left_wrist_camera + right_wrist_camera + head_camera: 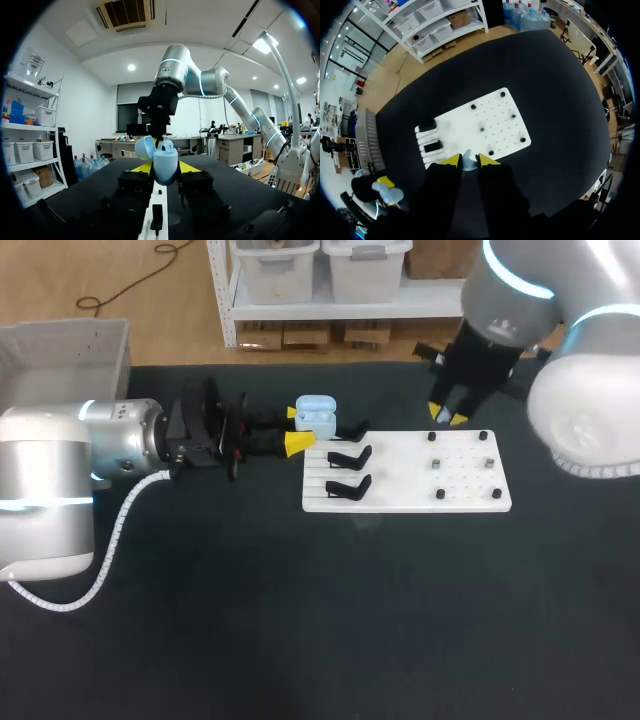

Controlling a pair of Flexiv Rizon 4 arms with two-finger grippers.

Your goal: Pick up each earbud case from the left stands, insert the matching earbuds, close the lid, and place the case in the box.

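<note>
Case (316, 416): pale blue, lid open, off the white board's (400, 498) left end; contents hard to make out.
Left gripper (297, 429): yellow tips clamp the case from both sides, leaving its lower body in view.
Right gripper (469, 161): narrow, pinching a small pale earbud (467, 163) over the board's far edge; barely visible from the head view.
Box (60, 345): grey, far left, cut off.

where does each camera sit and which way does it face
head: above and behind, looking down on the table; left arm and right arm show.
left wrist: looks level past the left end effector and the case toward the right arm.
right wrist: looks straight down past the right end effector onto the white board.
all show the case.
</note>
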